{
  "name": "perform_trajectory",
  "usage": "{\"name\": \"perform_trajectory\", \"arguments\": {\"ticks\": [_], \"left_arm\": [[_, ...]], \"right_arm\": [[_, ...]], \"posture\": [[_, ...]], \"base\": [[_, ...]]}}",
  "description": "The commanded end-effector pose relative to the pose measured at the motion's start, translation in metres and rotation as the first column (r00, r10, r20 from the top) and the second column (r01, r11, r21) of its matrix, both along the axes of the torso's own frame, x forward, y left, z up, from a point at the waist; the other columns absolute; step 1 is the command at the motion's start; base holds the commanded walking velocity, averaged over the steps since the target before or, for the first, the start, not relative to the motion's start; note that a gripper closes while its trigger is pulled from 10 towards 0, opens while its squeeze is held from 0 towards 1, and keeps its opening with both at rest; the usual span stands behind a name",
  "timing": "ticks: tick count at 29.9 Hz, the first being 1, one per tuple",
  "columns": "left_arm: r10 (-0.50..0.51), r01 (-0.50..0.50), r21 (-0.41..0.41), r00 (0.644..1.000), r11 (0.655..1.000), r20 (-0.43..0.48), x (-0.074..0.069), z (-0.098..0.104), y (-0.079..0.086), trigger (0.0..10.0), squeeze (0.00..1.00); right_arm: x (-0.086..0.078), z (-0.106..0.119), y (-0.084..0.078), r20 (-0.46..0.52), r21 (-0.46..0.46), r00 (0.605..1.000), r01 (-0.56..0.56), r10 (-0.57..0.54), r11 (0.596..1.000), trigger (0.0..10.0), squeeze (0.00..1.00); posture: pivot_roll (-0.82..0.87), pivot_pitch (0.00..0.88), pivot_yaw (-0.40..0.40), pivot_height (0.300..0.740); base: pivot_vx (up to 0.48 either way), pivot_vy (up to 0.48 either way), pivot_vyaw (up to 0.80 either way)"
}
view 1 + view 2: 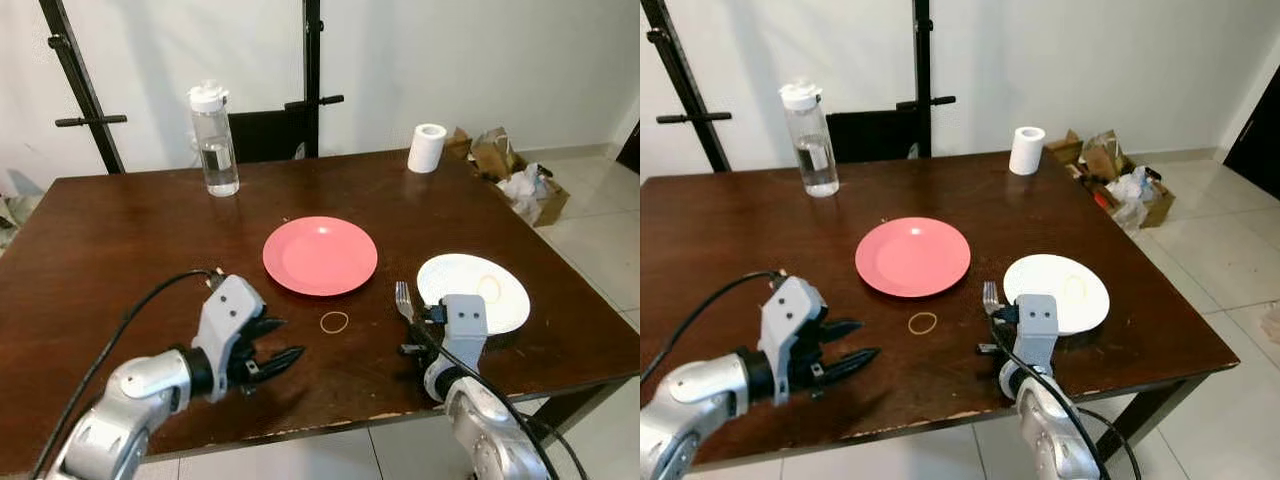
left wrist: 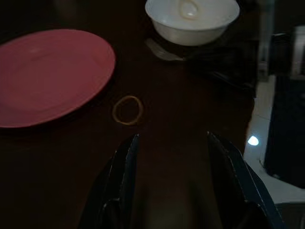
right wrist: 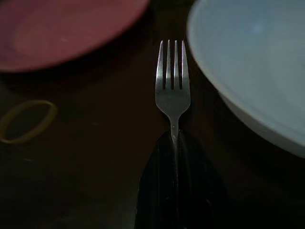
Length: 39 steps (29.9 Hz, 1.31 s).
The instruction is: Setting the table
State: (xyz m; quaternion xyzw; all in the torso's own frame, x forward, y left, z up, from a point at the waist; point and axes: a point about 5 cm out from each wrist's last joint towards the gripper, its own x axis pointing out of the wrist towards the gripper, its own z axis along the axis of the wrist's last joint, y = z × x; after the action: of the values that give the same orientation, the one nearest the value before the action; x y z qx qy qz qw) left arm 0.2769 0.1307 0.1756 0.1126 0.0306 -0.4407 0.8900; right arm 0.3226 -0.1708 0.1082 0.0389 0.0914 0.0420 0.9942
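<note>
Right gripper [image 1: 415, 322] jaws closed tight on handle of silver metal fork [image 3: 172, 86], tines pointing ahead, away from robot; fork long axis runs front-to-back, in gap between round pink plate [image 1: 320, 255] and white shallow bowl [image 1: 473, 291], bowl just beside on right. Left gripper [image 1: 270, 350] jaws spread open, empty, hovering low over dark brown wooden tabletop [image 1: 120, 240]. Yellow rubber band [image 1: 334, 321] lies between grippers, near pink plate. Right arm nearer fork. Tabletop front edge close; open room left of pink plate
</note>
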Motion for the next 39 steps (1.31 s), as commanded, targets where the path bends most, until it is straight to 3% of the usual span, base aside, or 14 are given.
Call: {"name": "perform_trajectory", "arguments": {"ticks": [1, 5, 6, 7, 8, 9, 15, 17, 18, 19, 24, 27, 31, 39], "left_arm": [[0.000, 0.000, 0.003, 1.000, 1.000, -0.010, -0.003, -0.001, -0.001, 10.0, 0.00], [0.004, -0.004, 0.001, 1.000, 1.000, -0.008, -0.004, 0.000, -0.001, 10.0, 0.00], [0.009, -0.009, 0.001, 1.000, 1.000, -0.009, -0.005, 0.000, -0.002, 10.0, 0.00], [0.009, -0.009, 0.001, 1.000, 1.000, -0.009, -0.005, 0.000, -0.002, 10.0, 0.00], [0.009, -0.009, 0.001, 1.000, 1.000, -0.009, -0.005, 0.000, -0.002, 10.0, 0.00], [0.015, -0.015, 0.002, 1.000, 1.000, -0.012, -0.005, -0.001, -0.003, 10.0, 0.00], [0.019, -0.019, 0.001, 1.000, 1.000, -0.017, -0.006, -0.003, -0.005, 10.0, 0.00], [0.020, -0.020, 0.000, 1.000, 1.000, -0.016, -0.006, -0.003, -0.006, 10.0, 0.00], [0.020, -0.020, 0.000, 1.000, 1.000, -0.016, -0.006, -0.003, -0.006, 10.0, 0.00], [0.023, -0.023, -0.002, 1.000, 1.000, -0.015, -0.006, -0.003, -0.006, 10.0, 0.00], [0.118, -0.118, -0.028, 0.993, 0.993, 0.000, 0.002, -0.005, -0.007, 10.0, 0.00], [0.295, -0.293, -0.074, 0.956, 0.953, 0.013, 0.015, -0.006, -0.006, 10.0, 0.00], [0.447, -0.442, -0.111, 0.894, 0.890, 0.018, 0.027, -0.007, -0.004, 10.0, 0.00], [0.576, -0.563, -0.142, 0.815, 0.814, 0.067, 0.036, -0.007, -0.005, 10.0, 0.00]], "right_arm": [[0.001, -0.011, -0.002, -0.036, -0.027, 0.999, 0.015, -0.015, 1.000, 10.0, 0.00], [0.004, -0.011, -0.003, -0.024, -0.014, 0.999, 0.029, -0.029, 0.999, 10.0, 0.00], [0.005, -0.011, -0.003, -0.018, -0.022, 0.999, 0.031, -0.031, 0.999, 10.0, 0.42], [0.005, -0.011, -0.003, -0.018, -0.022, 0.999, 0.031, -0.031, 0.999, 10.0, 0.65], [0.005, -0.011, -0.003, -0.018, -0.022, 0.999, 0.031, -0.031, 0.999, 10.0, 0.65], [0.007, -0.007, -0.003, 0.002, -0.006, 0.999, 0.034, -0.033, 0.999, 10.0, 1.00], [0.007, 0.004, -0.004, 0.062, 0.022, 0.998, 0.026, -0.027, 0.999, 10.0, 1.00], [0.004, 0.016, -0.004, 0.118, 0.041, 0.993, 0.009, -0.014, 0.999, 10.0, 0.44], [0.004, 0.016, -0.004, 0.118, 0.041, 0.993, 0.009, -0.014, 0.999, 10.0, 0.44], [0.002, 0.023, -0.004, 0.144, 0.049, 0.989, -0.002, -0.005, 0.999, 10.0, 0.00], [-0.025, 0.053, 0.003, 0.273, 0.088, 0.957, -0.128, 0.099, 0.988, 10.0, 0.00], [-0.042, 0.068, 0.009, 0.374, 0.062, 0.919, -0.157, 0.123, 0.986, 10.0, 0.00], [-0.042, 0.071, 0.005, 0.406, 0.054, 0.913, -0.075, 0.047, 0.996, 10.0, 0.00], [-0.035, 0.070, 0.001, 0.395, 0.114, 0.918, -0.010, -0.036, 0.993, 10.0, 0.00]], "posture": [[0.08, 0.118, 0.072, 0.740], [0.09, 0.118, 0.072, 0.740], [0.09, 0.118, 0.072, 0.740], [0.09, 0.118, 0.072, 0.740], [0.09, 0.118, 0.072, 0.740], [0.09, 0.117, 0.073, 0.740], [0.09, 0.117, 0.073, 0.740], [0.08, 0.114, 0.071, 0.740], [0.08, 0.114, 0.071, 0.740], [0.08, 0.113, 0.071, 0.740], [0.07, 0.108, 0.073, 0.740], [0.05, 0.099, 0.076, 0.740], [0.04, 0.089, 0.080, 0.740], [0.04, 0.066, 0.078, 0.740]], "base": [[0.000, 0.000, 0.00], [0.000, 0.000, 0.00], [0.000, 0.000, 0.00], [0.000, 0.000, 0.00], [0.000, 0.000, 0.00], [0.000, 0.000, 0.00], [0.000, 0.000, 0.00], [0.000, 0.000, 0.00], [0.000, 0.000, 0.00], [0.000, 0.000, 0.00], [0.000, 0.000, 0.00], [0.000, 0.000, 0.00], [0.000, 0.000, 0.00], [0.000, 0.000, 0.00]]}}
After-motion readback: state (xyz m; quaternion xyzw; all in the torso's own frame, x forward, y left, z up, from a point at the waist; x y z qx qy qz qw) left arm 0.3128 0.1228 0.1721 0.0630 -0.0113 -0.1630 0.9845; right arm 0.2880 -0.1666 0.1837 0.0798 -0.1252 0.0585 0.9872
